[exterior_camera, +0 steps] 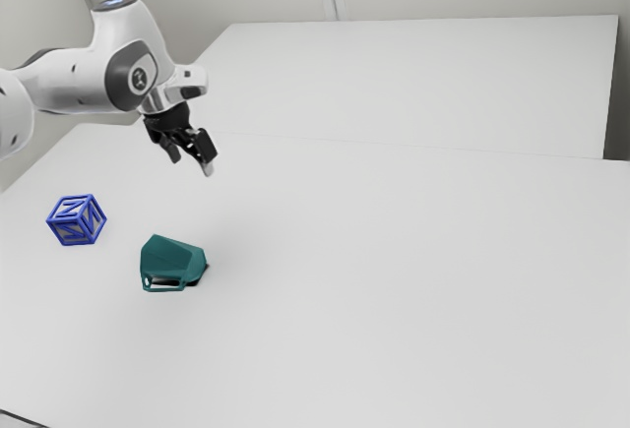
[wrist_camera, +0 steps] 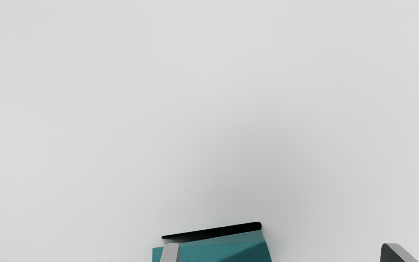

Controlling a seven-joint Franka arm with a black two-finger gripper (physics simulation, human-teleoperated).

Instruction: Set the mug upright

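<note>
Smooth white table (exterior_camera: 413, 290) spread beneath the black two-finger gripper (exterior_camera: 192, 164), which hung empty, fingers parted. Below it, the faceted teal mug (exterior_camera: 173, 257) lay on its side; a sound grasp called for centring both fingers around it before descending.
</note>
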